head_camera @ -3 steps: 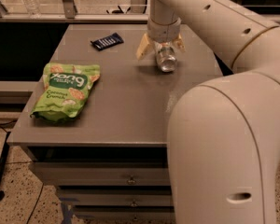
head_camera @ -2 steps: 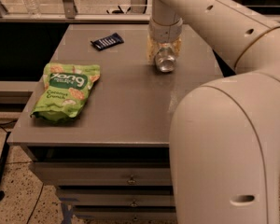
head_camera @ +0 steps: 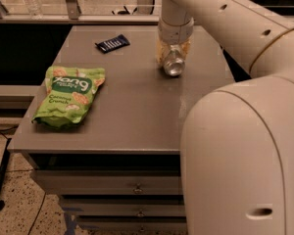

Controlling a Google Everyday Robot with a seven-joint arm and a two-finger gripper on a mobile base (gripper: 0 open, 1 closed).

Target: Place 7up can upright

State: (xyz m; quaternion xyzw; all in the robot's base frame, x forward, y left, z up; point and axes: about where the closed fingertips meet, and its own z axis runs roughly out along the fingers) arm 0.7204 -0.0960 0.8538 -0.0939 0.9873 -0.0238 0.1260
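The 7up can [head_camera: 173, 65] lies on its side on the grey table [head_camera: 132, 106], right of the middle toward the back, with its shiny round end facing me. My gripper [head_camera: 172, 57] comes down from above on the white arm [head_camera: 220, 18]. Its yellowish fingers [head_camera: 159, 50] sit close against both sides of the can, shut on it. The far part of the can is hidden by the gripper.
A green snack bag [head_camera: 68, 102] lies flat at the table's left. A small dark blue packet [head_camera: 112, 43] lies at the back. My large white arm body [head_camera: 240, 155] blocks the right front. Drawers [head_camera: 137, 187] sit under the table.
The fingers stood spread wide on either side of the can; they have closed in against it. The can and arm have stayed in the same spot.
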